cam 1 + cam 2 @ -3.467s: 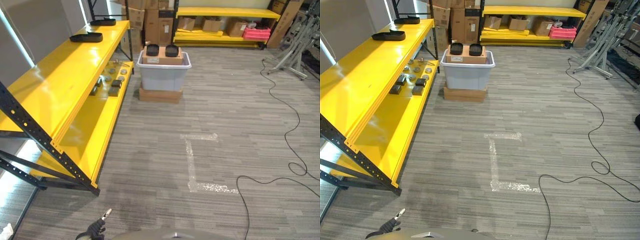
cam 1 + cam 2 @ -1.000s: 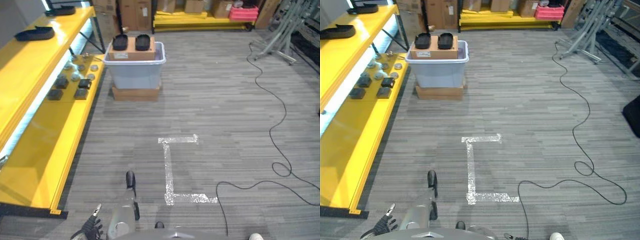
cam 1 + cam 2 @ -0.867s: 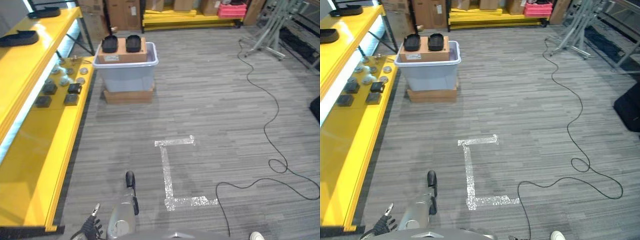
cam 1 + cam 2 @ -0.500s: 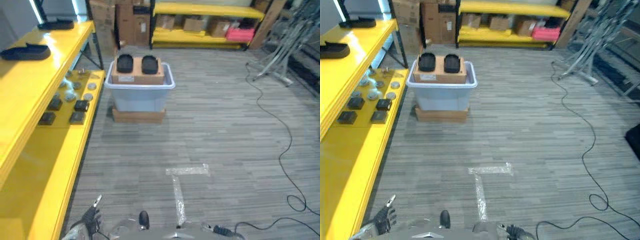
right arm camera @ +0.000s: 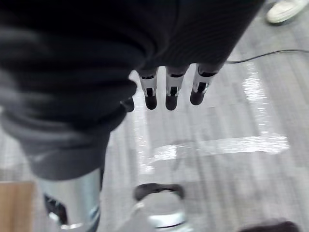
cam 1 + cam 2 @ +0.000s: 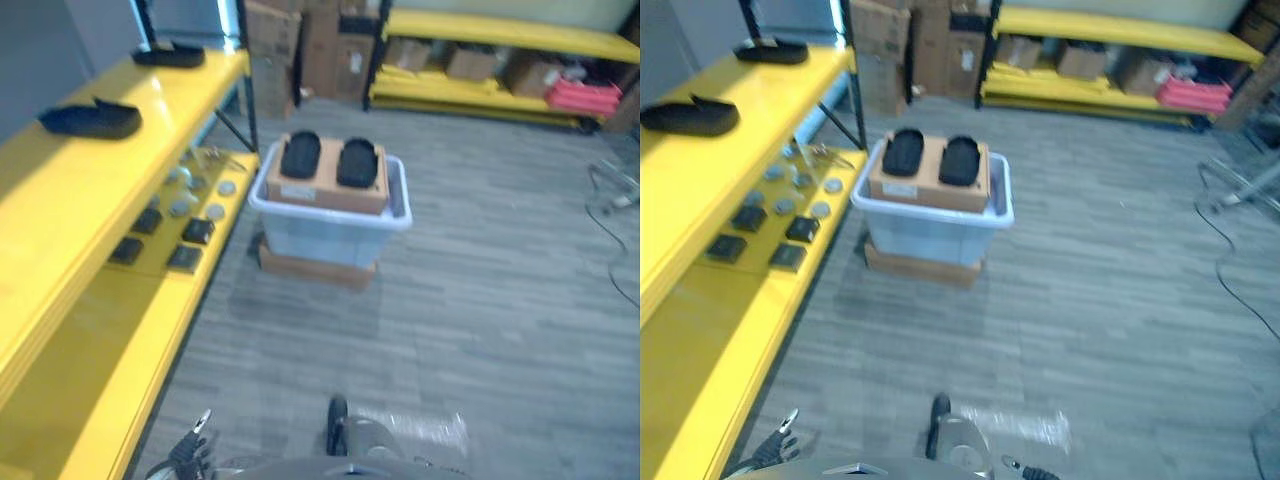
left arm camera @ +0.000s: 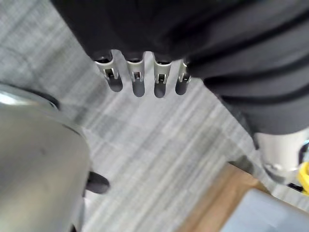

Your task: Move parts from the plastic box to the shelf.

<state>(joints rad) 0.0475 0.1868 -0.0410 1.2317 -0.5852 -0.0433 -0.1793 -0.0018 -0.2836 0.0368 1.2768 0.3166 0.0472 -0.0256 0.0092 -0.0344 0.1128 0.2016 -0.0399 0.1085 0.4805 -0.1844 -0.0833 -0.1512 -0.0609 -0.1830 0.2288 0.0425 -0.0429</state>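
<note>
plastic box upper centre of frame, cardboard tray with two black parts on top. shelf along left. both my hands empty, fingers hanging loosely extended. i'd walk closer, stop square to box before reaching.

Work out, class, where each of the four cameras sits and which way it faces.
Left eye view: on the head, looking down at the plastic box and yellow shelf; left hand at bottom.
Right eye view: beside it, same scene.
Left wrist view: along the left hand's fingers to the floor.
Right wrist view: along the right hand to the floor.
</note>
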